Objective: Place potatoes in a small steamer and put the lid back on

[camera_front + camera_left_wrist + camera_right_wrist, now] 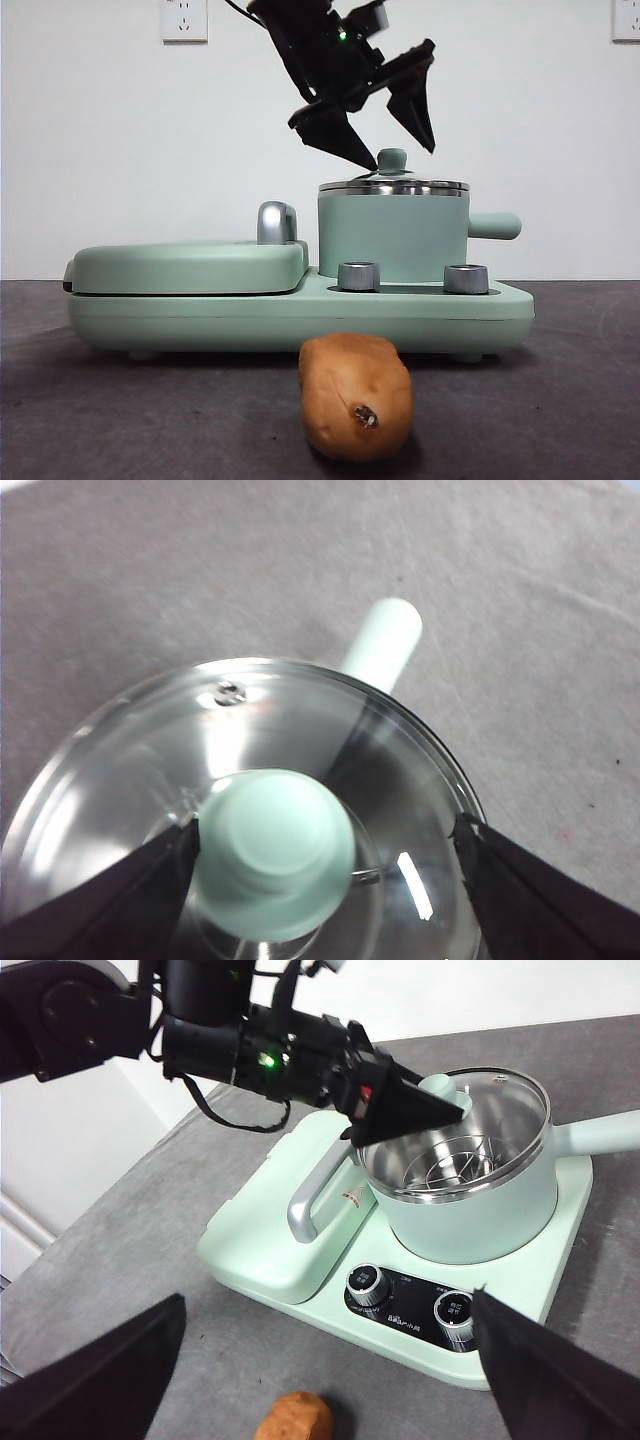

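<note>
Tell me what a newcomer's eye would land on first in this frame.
The oblong orange-brown potato lies alone on the dark table in front of the appliance. Behind it, the mint-green cylindrical steamer wears its round glass lid. The left gripper hangs open around the lid's green knob, while the right gripper waits open above the potato.

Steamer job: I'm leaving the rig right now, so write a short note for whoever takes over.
Left gripper: open, its jaws on either side of the mint-green knob of the round glass lid, not yet closed on it.
Right gripper: open, holding nothing, above the table in front of the appliance.
Things: the lid sits on the mint-green cylindrical steamer pot. The oblong orange-brown potato lies on the grey table in front of the mint-green cooker base.
Done: nothing yet.
Left: lift the lid off, put the potato in the pot, put the lid back.
</note>
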